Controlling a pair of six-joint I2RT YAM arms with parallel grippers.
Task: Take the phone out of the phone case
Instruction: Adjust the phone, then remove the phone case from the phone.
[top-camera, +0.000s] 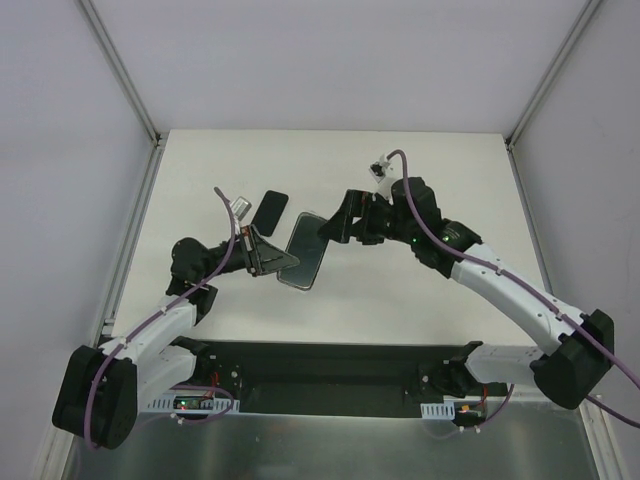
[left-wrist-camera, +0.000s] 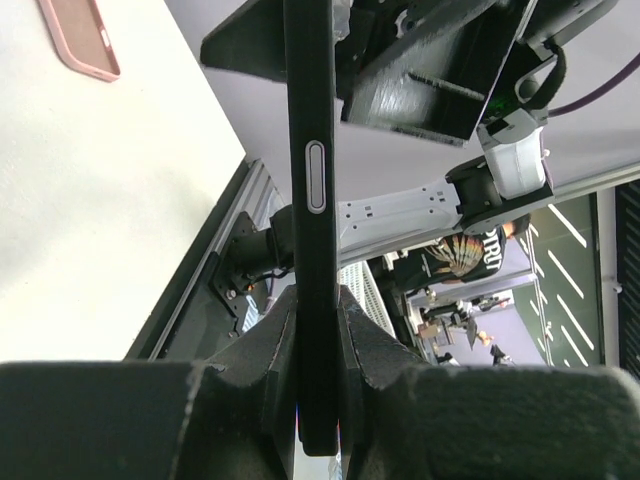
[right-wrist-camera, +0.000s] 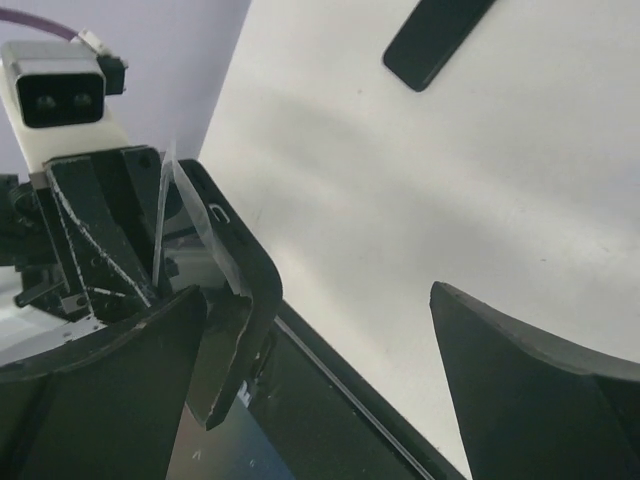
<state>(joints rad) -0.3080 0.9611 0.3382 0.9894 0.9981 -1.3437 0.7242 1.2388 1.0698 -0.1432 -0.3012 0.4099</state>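
Observation:
The phone (top-camera: 305, 250) is held above the table, tilted, with a dark case rim round its edge. My left gripper (top-camera: 272, 262) is shut on its lower left end. In the left wrist view the phone (left-wrist-camera: 312, 150) stands edge-on with a silvery side button, and the left gripper (left-wrist-camera: 318, 300) clamps both faces. My right gripper (top-camera: 335, 225) is open at the phone's upper right corner. In the right wrist view the dark rounded corner (right-wrist-camera: 245, 260) sits by the left finger of the right gripper (right-wrist-camera: 315, 300), with a thin clear sheet standing off it. That corner lies between those fingers.
A flat rounded slab (top-camera: 270, 210) lies on the white table (top-camera: 420, 180) behind the left gripper. It looks dark from above and in the right wrist view (right-wrist-camera: 435, 35). Walls enclose the table on three sides.

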